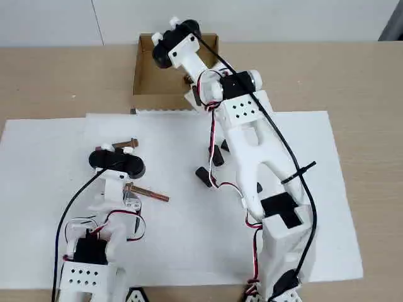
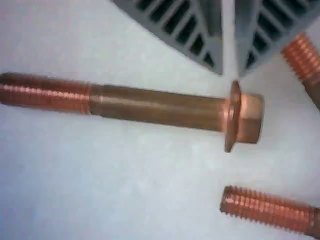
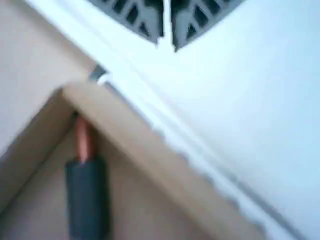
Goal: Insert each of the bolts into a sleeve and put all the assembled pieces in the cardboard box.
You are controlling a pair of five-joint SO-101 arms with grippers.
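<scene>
- The left gripper (image 2: 229,70), at the lower left of the high view, hangs over the white paper sheet (image 1: 189,251). Its grey ribbed jaws are pressed almost together, pinching nothing.
- A long copper-coloured flanged bolt (image 2: 160,107) lies flat on the paper just beside its tips. The threaded ends of two more copper bolts (image 2: 270,212) lie near.
- Small black cylindrical sleeves (image 1: 203,176) lie mid-frame beside the right arm.
- The right gripper (image 3: 167,42), at upper centre, has its jaws nearly together and empty. It is over the paper's edge, by a corner of the brown cardboard box (image 1: 143,70).
- Inside the box lies an assembled piece (image 3: 86,200), a copper bolt in a black sleeve.
</scene>
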